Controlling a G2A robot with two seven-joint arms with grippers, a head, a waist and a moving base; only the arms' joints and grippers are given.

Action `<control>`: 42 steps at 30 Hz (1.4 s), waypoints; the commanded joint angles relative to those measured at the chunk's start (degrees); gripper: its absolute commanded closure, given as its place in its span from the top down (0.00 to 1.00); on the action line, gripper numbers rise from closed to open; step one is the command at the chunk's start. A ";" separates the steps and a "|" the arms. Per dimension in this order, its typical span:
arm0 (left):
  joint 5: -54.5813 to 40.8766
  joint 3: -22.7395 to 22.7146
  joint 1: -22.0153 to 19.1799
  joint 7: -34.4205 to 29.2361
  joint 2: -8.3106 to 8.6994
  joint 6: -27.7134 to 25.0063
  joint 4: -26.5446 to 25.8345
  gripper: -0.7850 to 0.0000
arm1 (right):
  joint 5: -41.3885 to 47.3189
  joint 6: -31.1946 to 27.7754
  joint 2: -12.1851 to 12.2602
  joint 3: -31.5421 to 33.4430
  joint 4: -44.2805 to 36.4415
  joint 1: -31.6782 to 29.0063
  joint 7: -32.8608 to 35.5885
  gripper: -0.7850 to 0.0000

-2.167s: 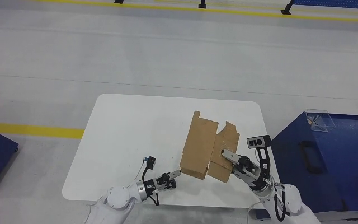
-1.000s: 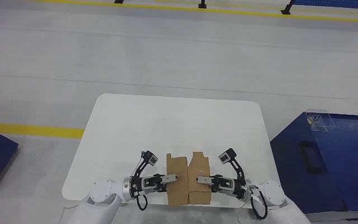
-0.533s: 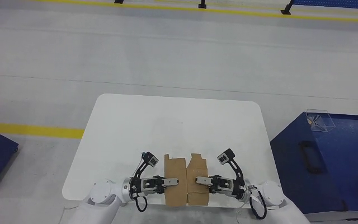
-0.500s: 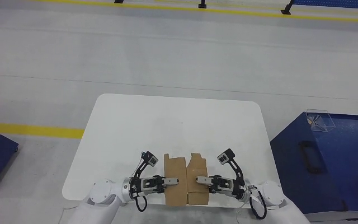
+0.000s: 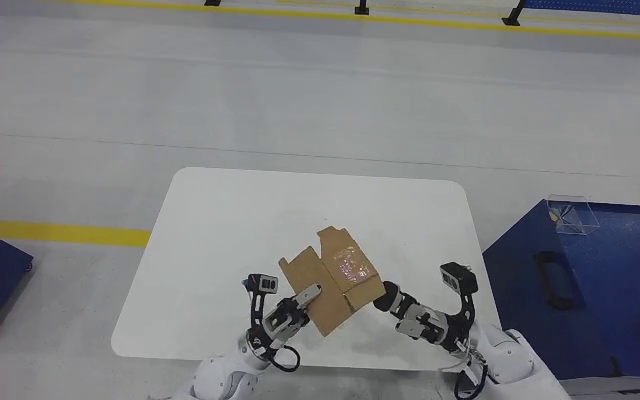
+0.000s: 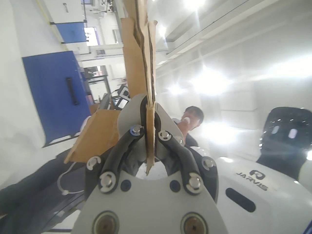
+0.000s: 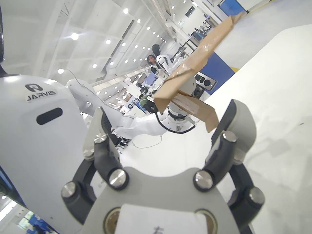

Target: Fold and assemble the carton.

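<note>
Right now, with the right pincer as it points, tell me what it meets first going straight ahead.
The carton, most likely: its lower flap hangs just ahead of the open right pincer, while the left pincer grips it. Depth is hard to judge.

**White shells, black linkages, silver screws**

On the left gripper point(image 6: 149, 104): pale grey finger shells, black linkage bars, silver screws at the pivots, a grey palm plate with two brass-toned round inserts. Same build on the right gripper point(image 7: 168, 113), plus dark ribbed pads point(image 7: 106, 120) inside the fingers and a white label on the base plate. Glossy white torso shell point(image 7: 29, 147) with a dark oval slot and grey lettering, under a shiny black head point(image 6: 285, 127). White forearm point(image 7: 139, 125) ringed by a black cable point(image 7: 159, 122); small black camera block point(image 5: 458, 278) at the wrist.
</note>
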 commanded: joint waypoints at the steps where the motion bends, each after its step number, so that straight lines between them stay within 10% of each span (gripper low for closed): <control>1: -9.99 1.80 -1.79 -4.92 -0.66 2.86 2.32 0.00 | -1.46 0.21 -0.09 -0.14 -0.36 -0.44 -1.52 1.00; 17: -27.88 4.83 -6.46 -21.26 -3.36 17.30 11.97 0.00 | -8.97 1.63 -0.91 -4.41 -0.41 -0.01 -7.97 1.00; 20: -28.42 4.92 -6.42 -22.24 -3.61 19.05 12.24 0.00 | -9.55 1.91 -1.08 -5.65 0.03 0.38 -8.53 0.50; 23: -27.81 4.68 -6.38 -21.95 -3.78 19.34 12.67 0.00 | -8.78 2.63 -1.13 -6.82 -0.05 0.65 -8.15 0.43; 27: -28.33 4.00 -6.35 -22.10 -4.00 20.00 13.45 0.00 | -7.97 3.15 -1.05 -7.47 -0.01 0.75 -7.63 0.00; 31: -27.09 3.49 -6.26 -21.77 -4.17 19.39 13.98 0.00 | -7.83 3.80 -0.99 -7.78 0.02 0.67 -7.78 0.00; 33: -25.26 3.19 -6.13 -20.81 -4.20 17.80 13.97 1.00 | -7.16 4.61 -0.99 -8.34 -0.36 0.55 -7.52 0.00; 42: -17.49 0.55 -3.99 -17.67 -3.87 10.11 12.85 1.00 | -3.28 7.53 -0.75 -9.05 -1.36 0.92 -5.97 0.00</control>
